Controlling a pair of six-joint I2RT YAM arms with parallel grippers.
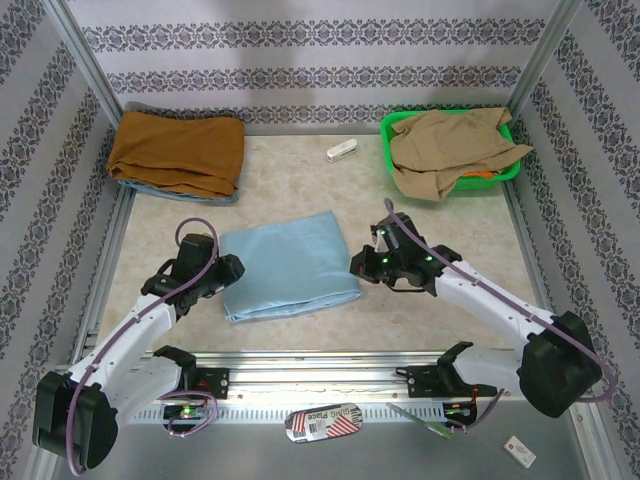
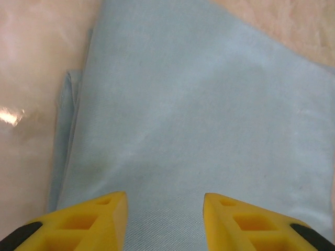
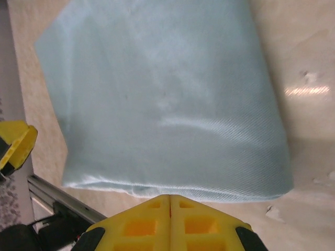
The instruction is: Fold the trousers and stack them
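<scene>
Left gripper point(image 1: 231, 272), jaws apart, sat over the left end of the folded trousers point(image 1: 288, 265) mid-bench; my right gripper point(image 1: 358, 265), jaws together, sat just off their right end.

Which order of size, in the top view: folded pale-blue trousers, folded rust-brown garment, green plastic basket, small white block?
1. Folded pale-blue cloth trousers, folded rust-brown garment, green plastic basket: alike, too close to rank.
2. Small white block: clearly smallest.
</scene>
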